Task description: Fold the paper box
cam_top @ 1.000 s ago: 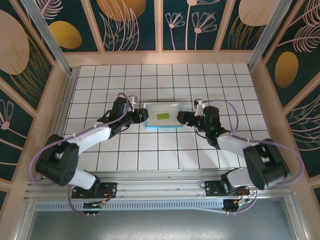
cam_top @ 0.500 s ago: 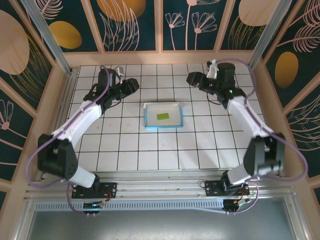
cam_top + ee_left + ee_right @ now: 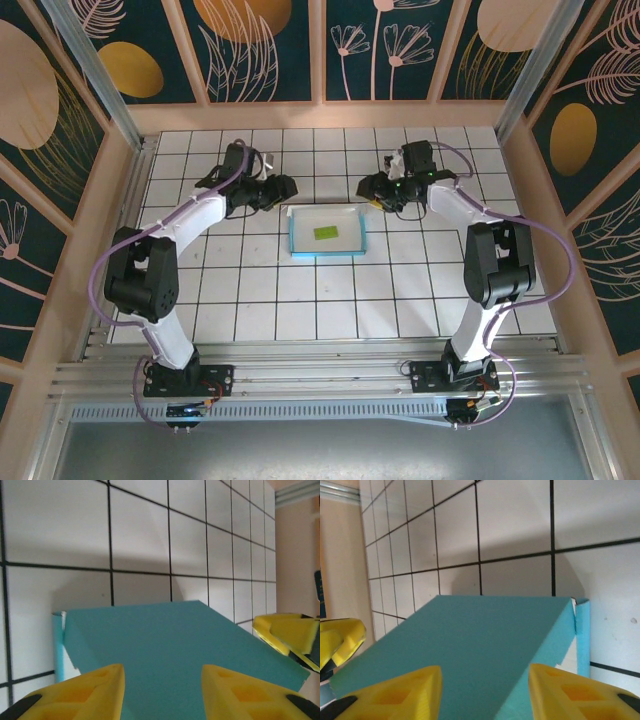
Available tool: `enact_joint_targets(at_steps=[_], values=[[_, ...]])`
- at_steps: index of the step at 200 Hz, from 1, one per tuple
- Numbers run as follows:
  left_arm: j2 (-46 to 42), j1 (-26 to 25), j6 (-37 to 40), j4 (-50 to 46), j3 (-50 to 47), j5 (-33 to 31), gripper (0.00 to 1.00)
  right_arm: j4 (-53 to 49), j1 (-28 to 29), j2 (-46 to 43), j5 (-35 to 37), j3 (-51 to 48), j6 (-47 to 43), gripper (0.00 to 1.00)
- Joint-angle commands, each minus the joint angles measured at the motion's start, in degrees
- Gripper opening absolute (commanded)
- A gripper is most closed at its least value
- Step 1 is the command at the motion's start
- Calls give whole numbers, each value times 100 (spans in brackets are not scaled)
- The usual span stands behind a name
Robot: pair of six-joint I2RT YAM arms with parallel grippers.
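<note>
- Box (image 3: 306, 226) sits mid-table, a few tiles out from the arm bases. It is a shallow tray, white floor up, with teal walls raised round it. A green block (image 3: 323, 232) lies on the floor.
- Left gripper (image 3: 283, 190) hangs just beyond the far-left corner of the box. The right gripper (image 3: 371, 190) hangs just beyond the far-right corner, and the two face each other along the far wall.
- In the left wrist view, the yellow fingers (image 3: 85, 692) stand partly apart. The teal outer face of the far wall shows past the gap, and nothing is pinched between them.
- In the right wrist view, its fingers (image 3: 570, 690) likewise stand partly apart with nothing between them, the same teal wall beyond.
- Folding looks nearly done, since the sheet already stands as a tray. What is left is probably bringing a teal side to the top.
</note>
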Motion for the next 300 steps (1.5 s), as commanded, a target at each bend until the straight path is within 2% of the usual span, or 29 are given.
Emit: enact_joint_targets(at_steps=[1,38,114,174,208,242,275,300], values=[[97,-154,-121,202,-149,233,43,217,39,-248,-10,-251,164,48],[73,-186,-239,410,-474,150,39,473,76,-308,-18,-495,295,42],[59,-220,-282,608,-806,61,38,679,226,-272,192,-722,331,38],[68,-316,-197,680,-1137,-191,38,725,305,-271,641,-1027,133,36],[126,-387,73,329,-1053,-748,38,702,342,-233,942,-1074,5,36],[193,-438,178,348,-1211,-963,38,705,424,-179,1306,-1196,-167,36],[319,-475,243,376,-1258,-957,38,592,573,-51,1834,-1205,-404,36],[242,-484,243,417,-1237,-891,39,525,598,14,1797,-1151,-448,36]])
